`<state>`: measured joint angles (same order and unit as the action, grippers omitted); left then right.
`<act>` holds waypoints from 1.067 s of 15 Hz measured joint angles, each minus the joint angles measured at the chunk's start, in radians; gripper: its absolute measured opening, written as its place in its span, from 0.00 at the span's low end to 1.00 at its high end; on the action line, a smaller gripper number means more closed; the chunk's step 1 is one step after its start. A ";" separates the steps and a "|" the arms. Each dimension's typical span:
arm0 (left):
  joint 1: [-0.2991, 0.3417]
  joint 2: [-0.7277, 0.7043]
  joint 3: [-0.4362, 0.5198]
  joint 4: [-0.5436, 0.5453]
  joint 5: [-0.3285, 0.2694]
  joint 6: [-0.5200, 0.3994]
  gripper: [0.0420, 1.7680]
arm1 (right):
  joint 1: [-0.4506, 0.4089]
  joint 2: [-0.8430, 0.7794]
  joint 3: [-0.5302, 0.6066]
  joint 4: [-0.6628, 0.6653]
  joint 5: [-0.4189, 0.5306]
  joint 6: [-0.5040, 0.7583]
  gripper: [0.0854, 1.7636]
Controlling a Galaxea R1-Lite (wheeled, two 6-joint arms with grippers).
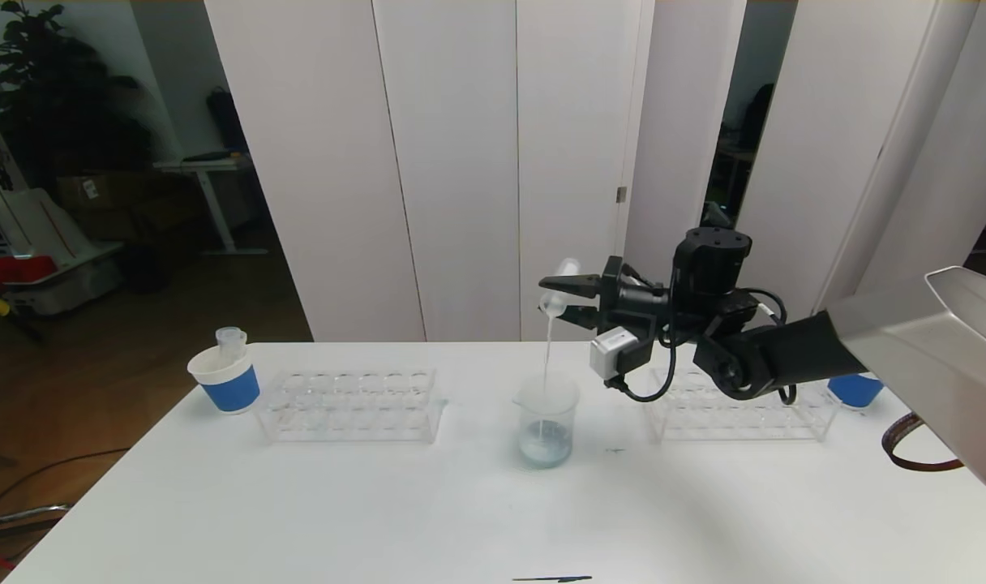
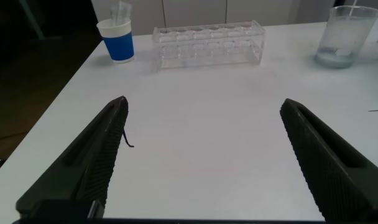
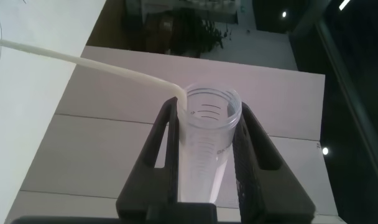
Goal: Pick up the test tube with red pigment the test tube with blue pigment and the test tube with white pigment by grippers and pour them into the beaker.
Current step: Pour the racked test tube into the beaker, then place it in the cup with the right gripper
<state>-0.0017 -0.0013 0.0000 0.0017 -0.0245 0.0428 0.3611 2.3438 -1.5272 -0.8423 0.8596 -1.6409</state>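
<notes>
Two racks (image 1: 351, 405) flank beaker (image 1: 547, 422); right gripper (image 1: 564, 300) clamps white-pigment tube (image 1: 559, 285); left gripper (image 2: 204, 162) agape.

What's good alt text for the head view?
The right gripper holds a tilted test tube above a beaker, pouring a thin white stream into it. Clear racks and blue cups flank the beaker on the white table.
</notes>
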 joint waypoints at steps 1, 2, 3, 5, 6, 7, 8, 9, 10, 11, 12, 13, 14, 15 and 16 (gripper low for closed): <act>0.000 0.000 0.000 0.000 0.000 0.000 0.99 | -0.001 0.000 -0.004 0.001 0.009 -0.011 0.30; 0.000 0.000 0.000 0.000 0.000 0.000 0.99 | -0.002 0.000 -0.015 0.002 0.020 -0.029 0.30; 0.000 0.000 0.000 0.000 0.000 0.000 0.99 | -0.002 0.000 -0.024 0.005 0.023 -0.043 0.30; 0.000 0.000 0.000 0.000 0.000 0.000 0.99 | -0.002 0.000 -0.033 0.005 0.029 -0.055 0.30; 0.000 0.000 0.000 0.000 0.000 0.000 0.99 | -0.002 0.001 -0.039 0.007 0.043 -0.066 0.30; 0.000 0.000 0.000 0.000 0.000 0.000 0.99 | -0.002 0.001 -0.044 0.009 0.051 -0.073 0.30; 0.000 0.000 0.000 0.000 0.000 0.000 0.99 | -0.001 0.001 -0.048 0.013 0.053 -0.076 0.30; 0.000 0.000 0.000 0.000 0.000 0.000 0.99 | -0.001 0.001 -0.050 0.015 0.054 -0.077 0.30; 0.000 0.000 0.000 0.000 0.000 0.000 0.99 | -0.001 0.001 -0.051 0.015 0.055 -0.077 0.30; 0.000 0.000 0.000 0.000 0.000 0.000 0.99 | -0.001 0.001 -0.053 0.015 0.056 -0.077 0.30; 0.000 0.000 0.000 0.000 0.000 0.000 0.99 | -0.001 0.001 -0.055 0.015 0.060 -0.079 0.30; 0.000 0.000 0.000 0.000 0.000 0.000 0.99 | -0.001 0.002 -0.067 0.015 0.074 -0.083 0.30; 0.000 0.000 0.000 0.000 0.000 0.000 0.99 | -0.001 0.004 -0.077 0.019 0.082 -0.087 0.30; 0.000 0.000 0.000 0.000 0.000 0.000 0.99 | -0.001 0.005 -0.084 0.021 0.082 -0.089 0.30; 0.000 0.000 0.000 0.000 0.000 0.000 0.99 | 0.000 0.005 -0.087 0.023 0.081 -0.086 0.30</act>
<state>-0.0017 -0.0013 0.0000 0.0017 -0.0245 0.0428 0.3611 2.3489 -1.6145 -0.8198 0.9404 -1.7266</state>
